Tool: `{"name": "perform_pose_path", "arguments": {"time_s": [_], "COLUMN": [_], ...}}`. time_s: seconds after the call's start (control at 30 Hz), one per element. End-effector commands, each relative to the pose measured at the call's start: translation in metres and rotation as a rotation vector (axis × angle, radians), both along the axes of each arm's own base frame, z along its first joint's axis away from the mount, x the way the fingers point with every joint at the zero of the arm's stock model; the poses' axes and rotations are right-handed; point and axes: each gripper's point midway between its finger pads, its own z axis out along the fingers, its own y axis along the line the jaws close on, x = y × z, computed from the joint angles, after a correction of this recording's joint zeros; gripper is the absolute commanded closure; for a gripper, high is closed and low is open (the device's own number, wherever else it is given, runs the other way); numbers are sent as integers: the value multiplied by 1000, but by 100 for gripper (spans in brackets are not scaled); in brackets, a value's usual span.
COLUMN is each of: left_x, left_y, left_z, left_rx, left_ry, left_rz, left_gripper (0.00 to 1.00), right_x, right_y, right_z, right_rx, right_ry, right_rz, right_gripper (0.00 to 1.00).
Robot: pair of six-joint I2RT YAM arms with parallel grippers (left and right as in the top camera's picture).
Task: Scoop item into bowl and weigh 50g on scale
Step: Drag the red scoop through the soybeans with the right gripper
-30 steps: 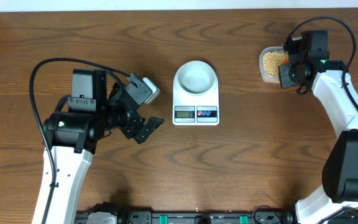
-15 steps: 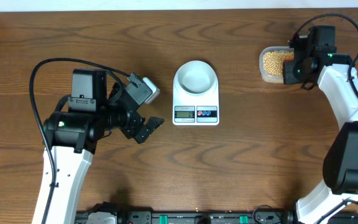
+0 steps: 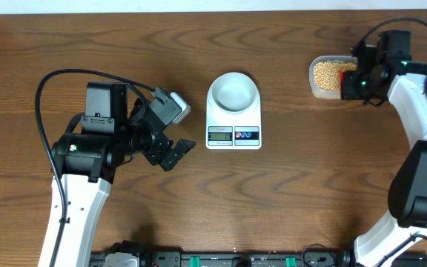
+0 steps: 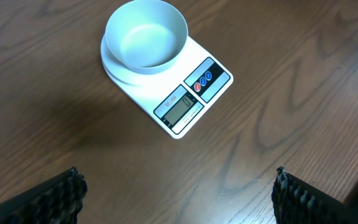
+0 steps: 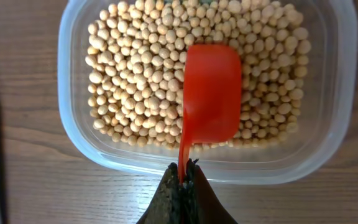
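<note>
The right gripper [image 5: 184, 171] has its jaws pinched tight on the thin handle of a red scoop [image 5: 210, 93]. The scoop's cup lies over the beans [image 5: 135, 74] in the clear container [image 5: 340, 93]. A good scoop would probably dip the front edge under the beans, push forward, then level out before lifting, taking a modest load. The bowl [image 4: 146, 37] sits empty on the scale [image 4: 185, 93], well apart from the container. The left gripper [image 4: 178, 198] hangs wide open nearby, holding nothing.
</note>
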Motion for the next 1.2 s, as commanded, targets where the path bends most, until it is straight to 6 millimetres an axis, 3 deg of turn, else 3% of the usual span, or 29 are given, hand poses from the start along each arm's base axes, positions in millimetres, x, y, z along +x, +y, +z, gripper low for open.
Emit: {"name": "perform_pose_path", "arguments": {"time_s": [0.0,0.27,0.47,0.63,1.17], "left_x": [2,2,2,2,2], "left_y": [-1,-1,-1,-1,-1], "left_z": [12,12,12,12,12], "left_rx": [-18,-18,-18,-18,-18], "left_ry": [-20,-20,-20,-20,-20], "left_rz": [-1,-1,-1,-1,-1], "left_gripper": [2,2,2,2,2], "right_x": [1,0,2,1,-3], "right_y": [6,-10,3,4,-9], "right_z": [5,0,-16,-34,-10], "right_rx": [131,149,241,281,460], "right_ry": [1,15,47,95,64], "right_rz": [-15,-80,-61,-98,-137], "right_gripper": [99,99,99,99,99]}}
